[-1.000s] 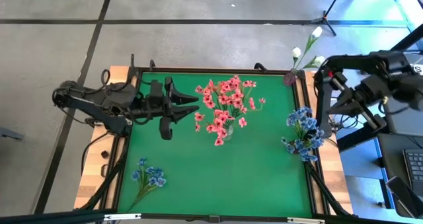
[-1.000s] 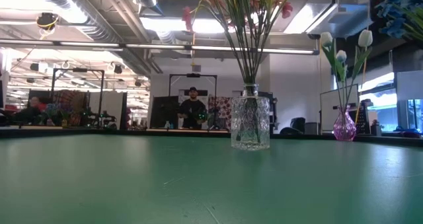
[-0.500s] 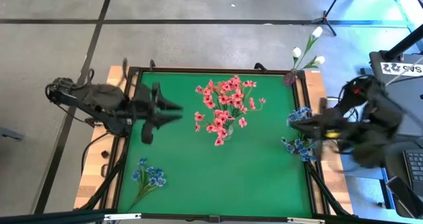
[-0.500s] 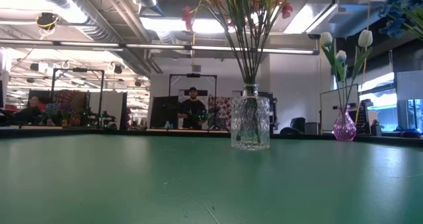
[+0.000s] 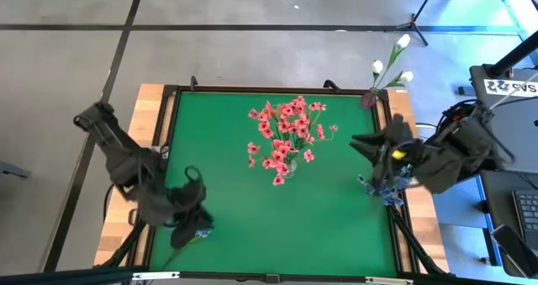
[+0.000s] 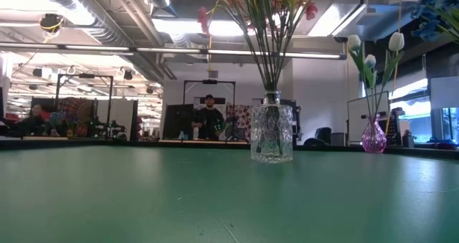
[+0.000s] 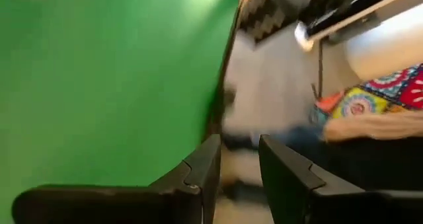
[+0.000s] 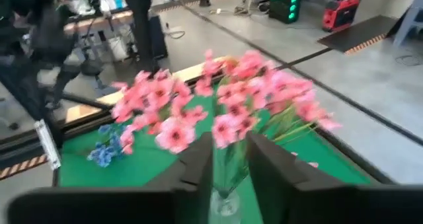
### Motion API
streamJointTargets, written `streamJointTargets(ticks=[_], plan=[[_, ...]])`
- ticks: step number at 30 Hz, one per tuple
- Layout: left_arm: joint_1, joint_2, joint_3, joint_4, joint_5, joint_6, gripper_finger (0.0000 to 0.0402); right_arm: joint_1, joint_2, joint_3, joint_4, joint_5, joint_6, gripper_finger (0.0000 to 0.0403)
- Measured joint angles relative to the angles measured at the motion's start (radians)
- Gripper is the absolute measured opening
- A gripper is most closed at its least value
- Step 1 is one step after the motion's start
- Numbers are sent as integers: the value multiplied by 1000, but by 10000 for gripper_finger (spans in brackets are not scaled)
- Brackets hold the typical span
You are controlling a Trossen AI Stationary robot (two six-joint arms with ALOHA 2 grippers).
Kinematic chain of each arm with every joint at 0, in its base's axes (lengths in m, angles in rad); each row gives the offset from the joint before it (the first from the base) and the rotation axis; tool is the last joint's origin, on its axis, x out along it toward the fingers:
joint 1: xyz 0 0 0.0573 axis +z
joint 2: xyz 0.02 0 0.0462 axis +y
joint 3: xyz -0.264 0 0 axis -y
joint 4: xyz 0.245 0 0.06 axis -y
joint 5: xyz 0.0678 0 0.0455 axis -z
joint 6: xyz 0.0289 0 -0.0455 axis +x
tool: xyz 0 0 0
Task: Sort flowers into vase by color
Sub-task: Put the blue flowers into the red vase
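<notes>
A green table (image 5: pixel 252 226) edged by a wooden frame fills the overhead view. At its centre a clear glass vase (image 6: pixel 272 133) holds the pink flowers (image 5: pixel 284 138), which spread wide over the mat. A small purple vase (image 6: pixel 374 137) with white buds (image 5: pixel 395 64) stands at the far right corner. Blue flowers (image 5: pixel 385 184) in a bunch at the right edge are largely covered by the right arm, whose right gripper (image 8: pixel 229 163) points at the pink bunch with a narrow gap between its fingers and nothing held. One loose blue sprig (image 5: pixel 195 234) lies near the front left corner, mostly hidden under the left gripper (image 5: pixel 192 211), which hangs well above it; its fingers (image 7: pixel 201 171) stand slightly apart and empty in the wrist view, though blur hides the sprig there. From table height neither arm shows; a person (image 6: pixel 209 119) stands far back in the room.
</notes>
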Motion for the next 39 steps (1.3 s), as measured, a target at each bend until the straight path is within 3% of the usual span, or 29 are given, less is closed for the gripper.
streamJointTargets(ticks=[7, 13, 18, 26, 33, 39], plan=[[-111, 106, 0, -234, 286, -605, 101, -43, -96, 1, 0, 8, -75, 222], [-134, 221, 0, -267, 457, -789, 115, -42, -146, 1, 14, -83, -164, 300], [-134, 309, 0, -269, 548, -879, 151, -42, -188, 1, 1, -236, -194, 311], [-144, 407, 0, -262, 649, -1008, 197, -42, -195, 0, -29, -394, -267, 311], [-139, 512, -4, -287, 717, -1019, 200, -42, -209, 0, -60, -496, -253, 311], [-56, 535, -136, -184, 715, -912, 190, -42, -212, 0, -72, -563, -194, 311]])
